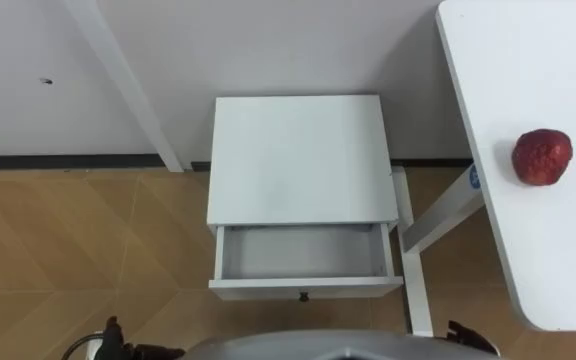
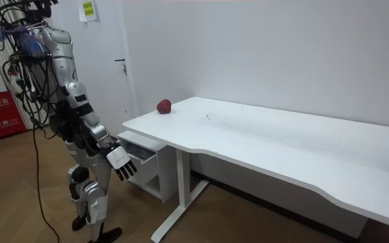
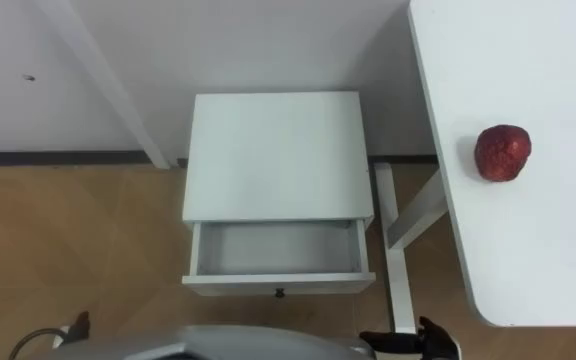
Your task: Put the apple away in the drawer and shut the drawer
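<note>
A red apple [image 1: 541, 156] lies on the white desk [image 1: 558, 250] at my right, near its far left corner [image 2: 164, 106]. Straight ahead stands a small white nightstand [image 1: 293, 160] against the wall. Its drawer [image 1: 303, 255] is pulled out and holds nothing; the front has a small dark knob [image 1: 304, 295]. In the room view my right hand [image 2: 121, 162] hangs low in front of the nightstand with straight fingers and holds nothing. A dark bit of my left hand [image 1: 113, 338] shows at the bottom edge, well short of the drawer.
The desk's white leg and foot [image 1: 418, 270] stand right beside the nightstand. A white door frame stands in the wall at the left. Wooden floor [image 1: 68, 250] lies open to the nightstand's left. The door is ahead of me to the left, and the room view shows a red box.
</note>
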